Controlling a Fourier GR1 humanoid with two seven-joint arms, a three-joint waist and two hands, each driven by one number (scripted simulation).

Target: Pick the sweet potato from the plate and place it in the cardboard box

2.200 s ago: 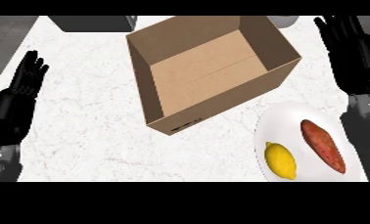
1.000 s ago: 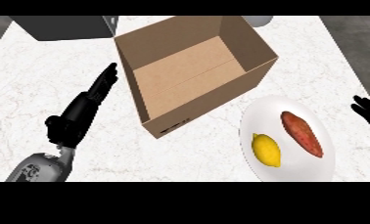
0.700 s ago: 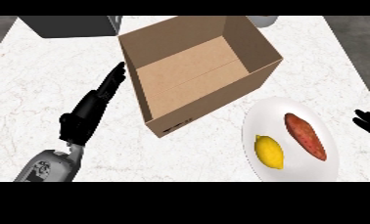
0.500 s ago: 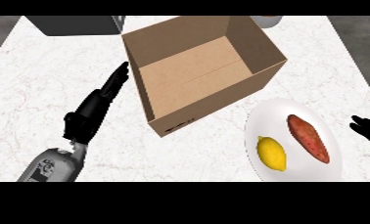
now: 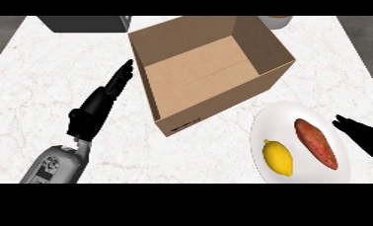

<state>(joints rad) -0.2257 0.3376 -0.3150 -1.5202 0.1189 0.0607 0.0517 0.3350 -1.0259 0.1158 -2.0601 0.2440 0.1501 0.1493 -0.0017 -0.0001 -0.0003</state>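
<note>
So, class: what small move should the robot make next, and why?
Probably ease the right hand leftward over the sweet potato: the hand hangs at the right rim of the plate, holding nothing, and the sweet potato lies just left of it.

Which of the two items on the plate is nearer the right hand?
The sweet potato: reddish-brown, elongated, on the right half of the plate, beside the right hand at the view's right edge. The yellow lemon lies further left.
</note>
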